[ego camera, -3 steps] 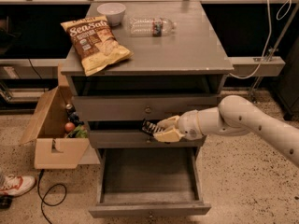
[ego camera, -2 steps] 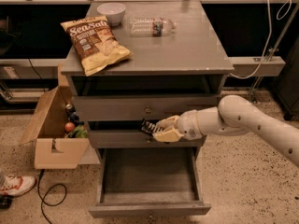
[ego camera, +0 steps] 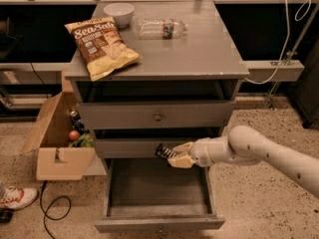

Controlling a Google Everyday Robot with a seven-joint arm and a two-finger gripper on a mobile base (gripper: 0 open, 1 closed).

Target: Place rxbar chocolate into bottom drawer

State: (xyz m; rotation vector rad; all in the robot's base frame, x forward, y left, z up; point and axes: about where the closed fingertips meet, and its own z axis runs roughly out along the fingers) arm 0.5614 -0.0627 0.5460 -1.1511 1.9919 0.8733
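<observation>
Fingers (ego camera: 181,160) are pinched onto one end of the snack bar (ego camera: 163,151) — closed down on it, not spread, with the dark wrapper sticking out left of the tips. Gripper (ego camera: 172,156) sits in front of the middle drawer (ego camera: 124,147), just above the back of the bottom drawer (ego camera: 159,223). The arm (ego camera: 259,151) comes in from the right.

Progress: the bar is in hand, and the bottom drawer is pulled well out with its plank floor bare. Grasp and carry look done — what's left is the drop. That means moving the bar forward and down over the open tray, releasing it, then pulling the arm clear.

The bar isn't inside the drawer yet. It hangs roughly level with the middle drawer's face, near or touching it; can't tell which.

Not involved: chip bag (ego camera: 102,46), bottle (ego camera: 162,28) and bowl (ego camera: 118,13) on the cabinet top (ego camera: 199,49), and a cardboard box (ego camera: 62,161) beside the cabinet on the left.
</observation>
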